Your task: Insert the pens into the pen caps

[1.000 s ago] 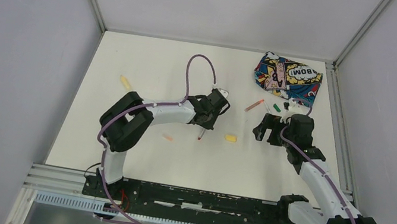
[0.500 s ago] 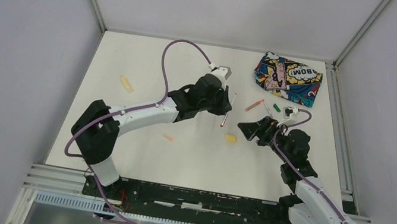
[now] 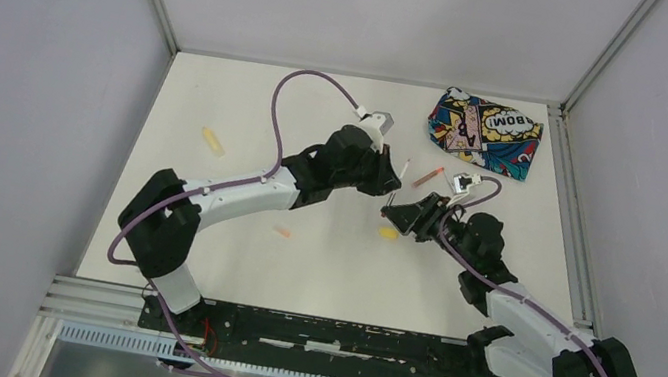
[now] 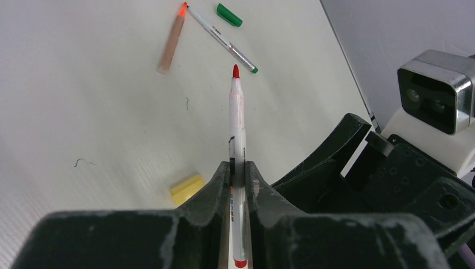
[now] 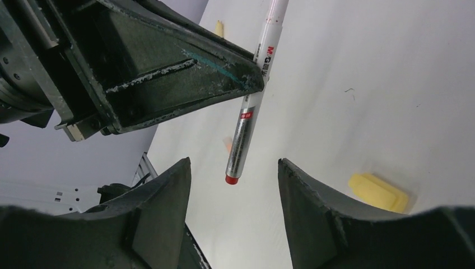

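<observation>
White left arm (image 3: pixel 244 189) is stretched forward, its jaws pinching the red-tipped pen (image 4: pixel 237 131).

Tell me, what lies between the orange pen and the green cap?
A white green-ended pen lies slanting between the orange pen and the green cap; the left wrist view shows it.

Bright, even light from overhead washes my white worktop (image 3: pixel 227 263); shadows on it are faint and soft-edged. In my wrist view, my left gripper (image 4: pixel 238 168) looks soft near the frame's bottom, and the worktop greys toward the lower-left corner.
</observation>
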`<move>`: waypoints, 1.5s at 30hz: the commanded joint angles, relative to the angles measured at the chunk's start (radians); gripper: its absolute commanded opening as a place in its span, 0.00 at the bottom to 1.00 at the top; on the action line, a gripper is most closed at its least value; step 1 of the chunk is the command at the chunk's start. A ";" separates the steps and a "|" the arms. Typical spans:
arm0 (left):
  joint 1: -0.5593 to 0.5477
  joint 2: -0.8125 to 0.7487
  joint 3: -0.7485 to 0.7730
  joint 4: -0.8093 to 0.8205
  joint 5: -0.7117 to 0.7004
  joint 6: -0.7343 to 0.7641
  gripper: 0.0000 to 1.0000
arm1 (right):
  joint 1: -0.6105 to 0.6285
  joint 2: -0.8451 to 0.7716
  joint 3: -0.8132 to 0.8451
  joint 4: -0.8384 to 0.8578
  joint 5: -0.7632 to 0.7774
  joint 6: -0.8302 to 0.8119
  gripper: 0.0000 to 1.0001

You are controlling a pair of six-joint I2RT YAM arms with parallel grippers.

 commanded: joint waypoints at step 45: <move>-0.020 -0.077 -0.058 0.106 0.034 -0.036 0.32 | 0.039 0.116 0.093 0.208 -0.069 0.027 0.00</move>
